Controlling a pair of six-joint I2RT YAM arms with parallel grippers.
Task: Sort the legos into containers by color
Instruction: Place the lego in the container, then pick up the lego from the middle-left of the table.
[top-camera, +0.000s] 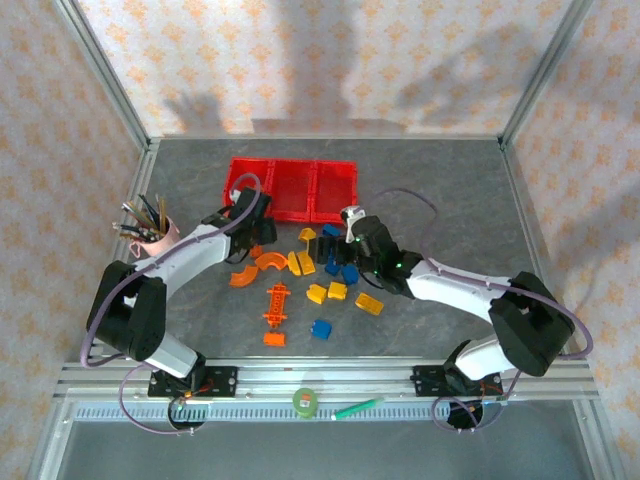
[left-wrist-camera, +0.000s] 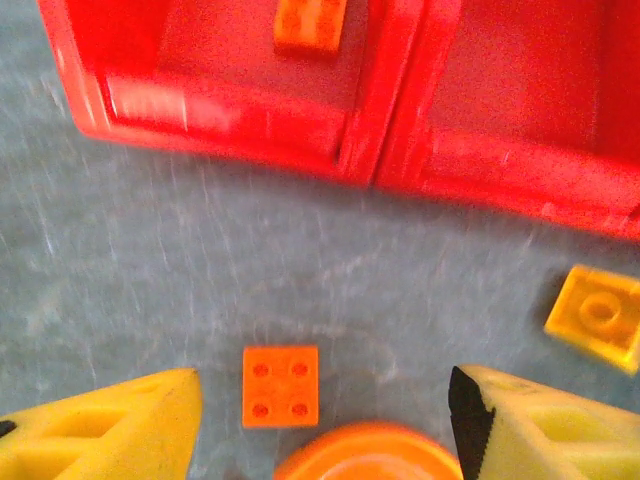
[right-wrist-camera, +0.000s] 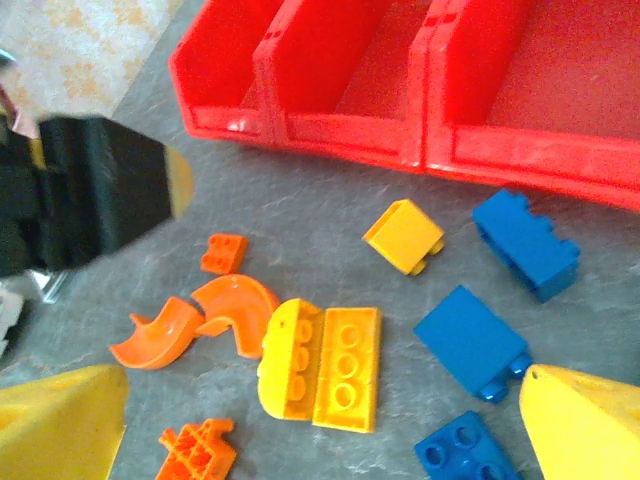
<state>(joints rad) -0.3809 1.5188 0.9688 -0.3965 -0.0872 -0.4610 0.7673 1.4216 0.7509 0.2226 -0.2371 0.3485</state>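
The three joined red bins (top-camera: 293, 188) stand at the back of the table. One orange brick (left-wrist-camera: 310, 22) lies in the left bin (left-wrist-camera: 215, 90). My left gripper (left-wrist-camera: 325, 400) hangs open just in front of the bins, over a small orange brick (left-wrist-camera: 281, 385) and the top of an orange arch (left-wrist-camera: 368, 455). My right gripper (right-wrist-camera: 325, 400) is open above a pair of yellow bricks (right-wrist-camera: 322, 365), with blue bricks (right-wrist-camera: 470, 340) to its right and two orange arches (right-wrist-camera: 235, 305) to its left. More bricks are scattered mid-table, among them the spiky orange piece (top-camera: 277, 303).
A pink cup of pencils (top-camera: 150, 232) stands to the left beside the left arm. A green tape roll (top-camera: 305, 402) and a green pen (top-camera: 358, 407) rest on the front rail. The two grippers (top-camera: 255, 228) (top-camera: 338, 245) are close together over the brick pile.
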